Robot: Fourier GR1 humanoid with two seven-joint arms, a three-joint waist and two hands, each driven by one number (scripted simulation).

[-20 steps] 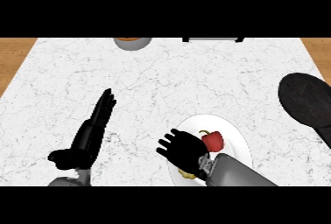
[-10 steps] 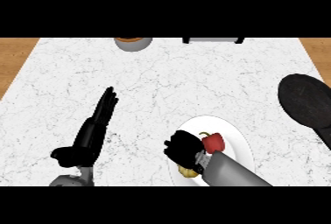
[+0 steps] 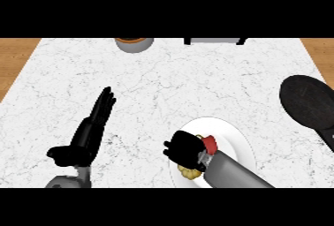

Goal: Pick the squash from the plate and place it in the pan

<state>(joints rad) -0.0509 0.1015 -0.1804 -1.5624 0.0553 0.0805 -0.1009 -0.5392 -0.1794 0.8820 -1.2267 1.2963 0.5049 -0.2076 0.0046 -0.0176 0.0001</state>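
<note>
White marble counter (image 3: 169, 84) carries a plate (image 3: 236, 137), pan (image 3: 310, 103) and bowl (image 3: 134, 43).

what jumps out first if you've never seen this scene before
The right hand sits curled over the white plate at the lower middle, next to a red piece and a yellowish bit. A big black pan lies at the right edge, and the left hand rests open at the left.

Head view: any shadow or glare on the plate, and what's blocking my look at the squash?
Head view: light is even, no glare on the white plate, no strong shadows on the counter. The right hand and its forearm cover most of the squash; only a yellowish bit shows below the hand, with a red piece beside it.
</note>
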